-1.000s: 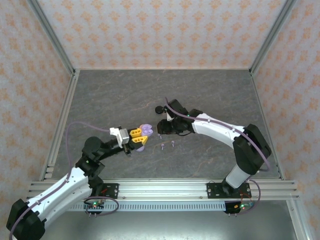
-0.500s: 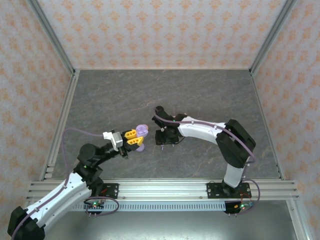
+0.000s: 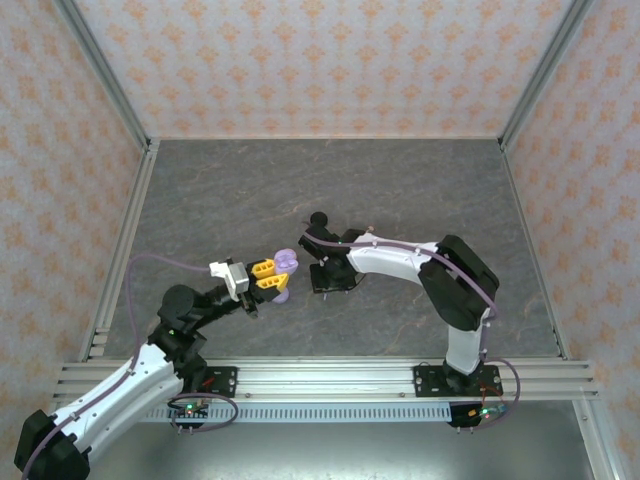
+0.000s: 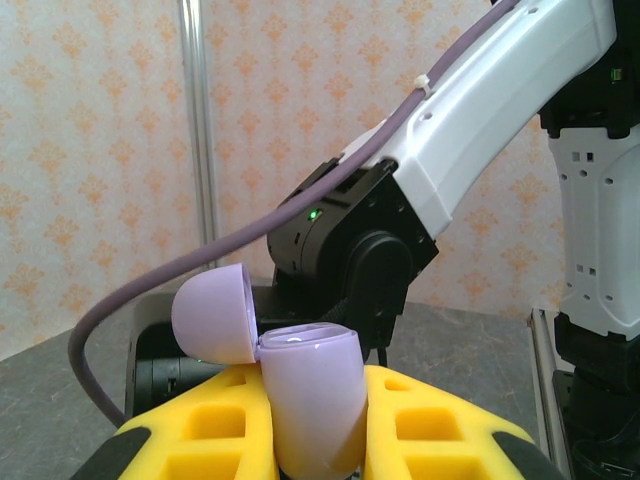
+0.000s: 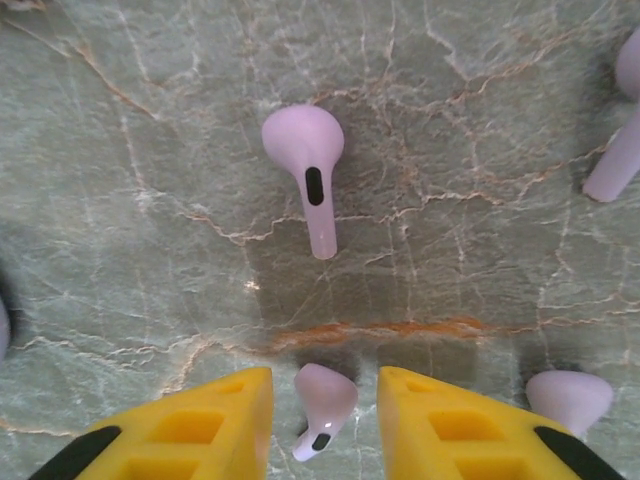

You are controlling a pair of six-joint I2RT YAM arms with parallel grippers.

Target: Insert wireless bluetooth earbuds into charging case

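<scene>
My left gripper (image 3: 272,275) is shut on the pale lavender charging case (image 3: 285,262), held off the table. In the left wrist view the case (image 4: 312,395) stands upright between the yellow fingers (image 4: 450,425), its lid (image 4: 212,315) hinged open to the left. My right gripper (image 5: 323,425) points down at the table, just right of the case. A lavender earbud (image 5: 323,408) lies between its yellow fingers (image 5: 200,420) with a gap on each side, so it is open. Several more lavender earbuds lie nearby, one ahead (image 5: 308,165), one at the lower right (image 5: 568,398).
The right arm's black wrist (image 4: 350,250) and white link stand close behind the held case. Another earbud stem (image 5: 618,150) lies at the right edge of the right wrist view. Grey marbled table (image 3: 420,190), aluminium rails and patterned walls bound the space.
The right arm has swung left and come down over the earbuds, its jaws narrowing round one. The left gripper drew the case slightly left, then held still.
</scene>
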